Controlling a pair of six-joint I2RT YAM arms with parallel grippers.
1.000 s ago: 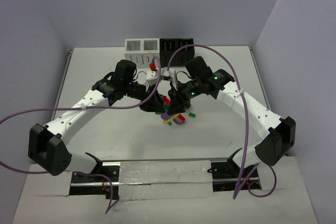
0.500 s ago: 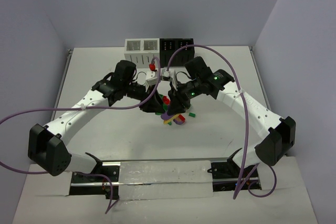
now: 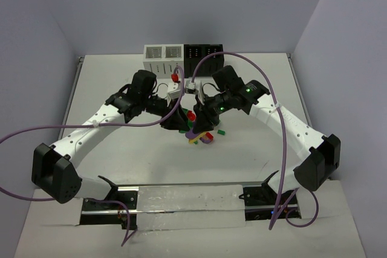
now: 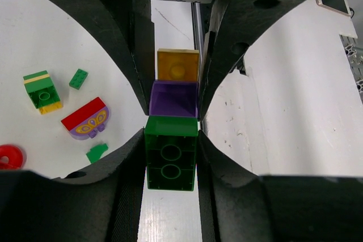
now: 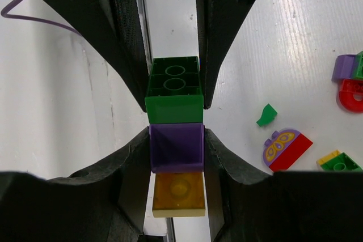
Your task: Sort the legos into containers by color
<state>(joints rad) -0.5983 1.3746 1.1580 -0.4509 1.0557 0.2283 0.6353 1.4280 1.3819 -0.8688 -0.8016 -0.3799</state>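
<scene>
You have both arms meeting over the middle of the tabletop, sharing one three-brick stack held clear of the surface. Your left gripper is clenched on the green brick at one end. Your right gripper is clamped on the purple brick, with the yellow brick beyond it between the same fingers.

By my reading you are about to pull the stack apart, and the sort has barely begun. A cluster of loose legos lies just below the grippers, toward the near edge: a red-and-purple arched piece, a green-and-yellow pair, small green bits and a red ring.

The white bins and black bins stand in a row at the far edge. From above I cannot tell whether anything is in them, so count every colour as pending.
</scene>
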